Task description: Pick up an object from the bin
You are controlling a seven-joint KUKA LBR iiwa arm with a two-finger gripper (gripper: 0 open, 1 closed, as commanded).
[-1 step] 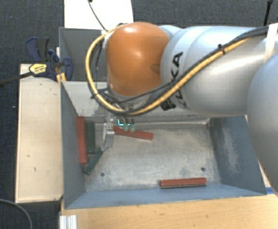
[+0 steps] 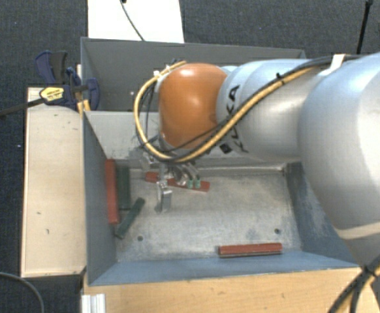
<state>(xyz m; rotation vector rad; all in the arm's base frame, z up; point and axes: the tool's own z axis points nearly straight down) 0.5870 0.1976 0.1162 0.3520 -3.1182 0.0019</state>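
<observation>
The arm (image 2: 294, 109) comes in from the right and fills much of the upper bin (image 2: 255, 201), its orange cover (image 2: 187, 103) hanging over the back left part with a yellow and black cable (image 2: 140, 119) looped around it. Below the cover the gripper (image 2: 164, 197) points down at the bin floor, close to the back wall and a little left of centre. A short red stick (image 2: 200, 186) lies across the floor right at the gripper, one end poking out to the right and the other to the left. The stick passes so close under the claw that it is not clear whether the claw touches it, and whether the claw is open or closed cannot be told either. The other things lie apart from it: a long red bar (image 2: 111, 191) rests along the left wall, a dark green bar (image 2: 123, 186) lies just beside it, and a second dark green bar (image 2: 130, 215) lies tilted nearby, its lower end toward the left wall. Another red bar (image 2: 250, 249) lies flat along the front wall, well apart from the gripper, with bare grey floor between them.
</observation>
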